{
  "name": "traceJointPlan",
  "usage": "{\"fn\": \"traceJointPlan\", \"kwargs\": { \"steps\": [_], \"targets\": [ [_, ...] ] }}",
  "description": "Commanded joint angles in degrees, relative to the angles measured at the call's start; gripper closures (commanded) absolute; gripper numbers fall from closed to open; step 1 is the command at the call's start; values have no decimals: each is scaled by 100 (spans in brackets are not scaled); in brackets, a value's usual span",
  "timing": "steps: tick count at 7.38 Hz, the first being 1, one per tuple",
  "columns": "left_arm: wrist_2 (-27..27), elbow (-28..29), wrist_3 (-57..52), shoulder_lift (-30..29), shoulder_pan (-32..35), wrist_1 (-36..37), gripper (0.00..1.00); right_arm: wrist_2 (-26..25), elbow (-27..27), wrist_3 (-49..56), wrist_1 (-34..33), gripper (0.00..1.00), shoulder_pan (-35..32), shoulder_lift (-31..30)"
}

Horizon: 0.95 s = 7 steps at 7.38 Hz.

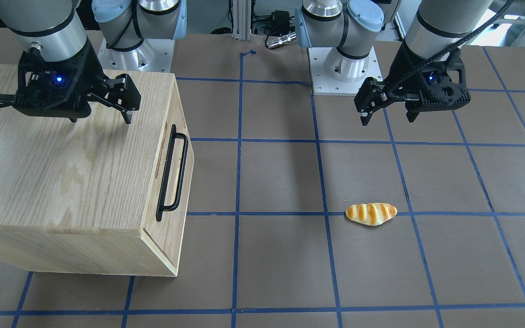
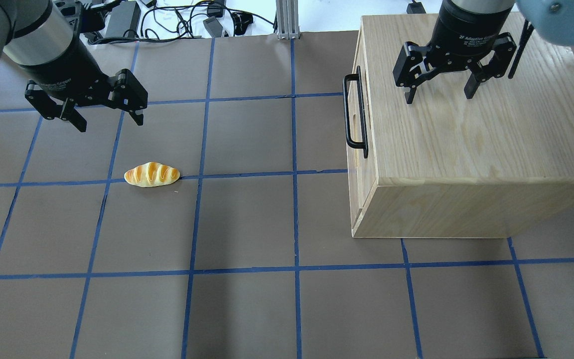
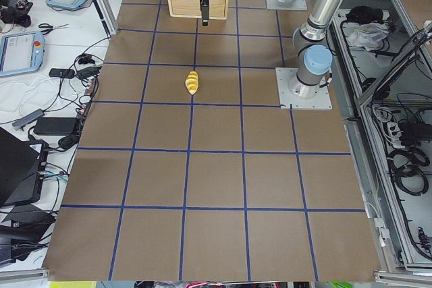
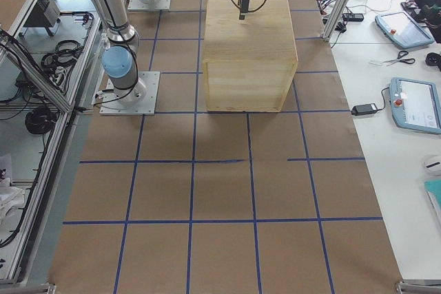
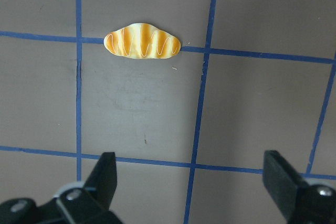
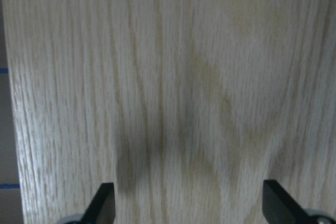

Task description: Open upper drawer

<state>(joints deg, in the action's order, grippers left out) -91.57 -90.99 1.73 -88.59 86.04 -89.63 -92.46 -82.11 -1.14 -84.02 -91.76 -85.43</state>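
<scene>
The right end effector [image 2: 439, 94] hangs with its fingers pointing down and spread wide, empty, just above the top of the oak cabinet [image 2: 466, 149], towards the far side of that top. The upper drawer [image 1: 167, 182] sits shut, flush in the cabinet's left-hand face, so its black bar handle [image 2: 354, 112] lies to the left of this end effector and lower, over the top's left edge. The bar's long axis runs near to far, and the fingers open left to right, across it. The coming move therefore looks like a shift left past the edge and then a descent onto the bar. The right arm is plainly the nearer. The left end effector [image 2: 110, 123], also open and empty, hovers well apart over the worktop [image 2: 247, 224], with a bread roll [image 2: 152, 174] near it.
</scene>
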Motion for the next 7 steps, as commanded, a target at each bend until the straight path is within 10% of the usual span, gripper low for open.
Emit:
{"fn": "traceJointPlan", "kwargs": {
  "steps": [1,7],
  "targets": [
    [7,-6,-5,9,-17,-10,0,0,2,0,0,0,0,0],
    [-54,3,-14,53,-43,-54,0,0,2,8,0,0,0,0]
  ]
}}
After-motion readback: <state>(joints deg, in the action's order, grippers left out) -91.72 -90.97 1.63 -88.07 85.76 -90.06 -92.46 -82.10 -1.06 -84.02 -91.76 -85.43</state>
